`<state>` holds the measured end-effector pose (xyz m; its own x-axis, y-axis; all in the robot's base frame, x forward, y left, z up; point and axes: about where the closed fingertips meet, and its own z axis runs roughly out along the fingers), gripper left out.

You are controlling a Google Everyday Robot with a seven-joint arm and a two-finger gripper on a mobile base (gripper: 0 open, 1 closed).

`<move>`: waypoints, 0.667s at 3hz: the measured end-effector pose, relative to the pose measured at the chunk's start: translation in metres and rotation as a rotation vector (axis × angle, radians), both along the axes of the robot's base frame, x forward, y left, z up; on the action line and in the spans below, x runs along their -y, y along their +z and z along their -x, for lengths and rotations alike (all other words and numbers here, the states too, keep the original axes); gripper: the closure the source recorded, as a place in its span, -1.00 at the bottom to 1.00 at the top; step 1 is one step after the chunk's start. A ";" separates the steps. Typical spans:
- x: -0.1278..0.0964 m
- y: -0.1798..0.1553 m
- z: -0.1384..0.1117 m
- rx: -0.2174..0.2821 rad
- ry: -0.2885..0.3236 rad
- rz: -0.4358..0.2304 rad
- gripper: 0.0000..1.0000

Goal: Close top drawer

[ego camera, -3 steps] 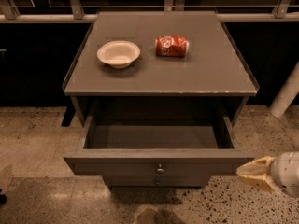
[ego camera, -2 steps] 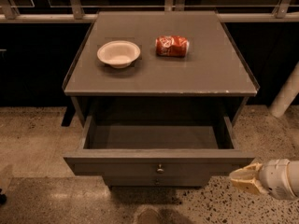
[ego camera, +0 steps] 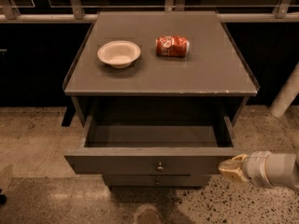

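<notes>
The top drawer (ego camera: 140, 164) of the grey cabinet is pulled out wide, and its inside looks empty. Its flat front faces me with a small round metal knob (ego camera: 160, 166) at centre. My gripper (ego camera: 230, 168) comes in from the right at the height of the drawer front. Its beige fingertips (ego camera: 233, 164) are together, at or just off the right end of the front; I cannot tell whether they touch it. It holds nothing.
On the cabinet top (ego camera: 210, 73) sit a white bowl (ego camera: 118, 53) and a crushed red can (ego camera: 172, 46). A lower drawer front (ego camera: 131, 181) shows under the open one. Speckled floor (ego camera: 37, 139) lies all around; a white post (ego camera: 286, 97) stands at the right.
My gripper has moved left and slightly down, from the right edge of the view to the right end of the drawer front. The drawer has moved in slightly.
</notes>
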<state>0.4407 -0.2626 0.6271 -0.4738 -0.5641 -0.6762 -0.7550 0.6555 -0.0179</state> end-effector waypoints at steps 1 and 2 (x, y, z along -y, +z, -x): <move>0.000 0.000 0.001 0.000 0.000 0.000 1.00; -0.003 0.006 -0.024 0.063 -0.016 0.059 1.00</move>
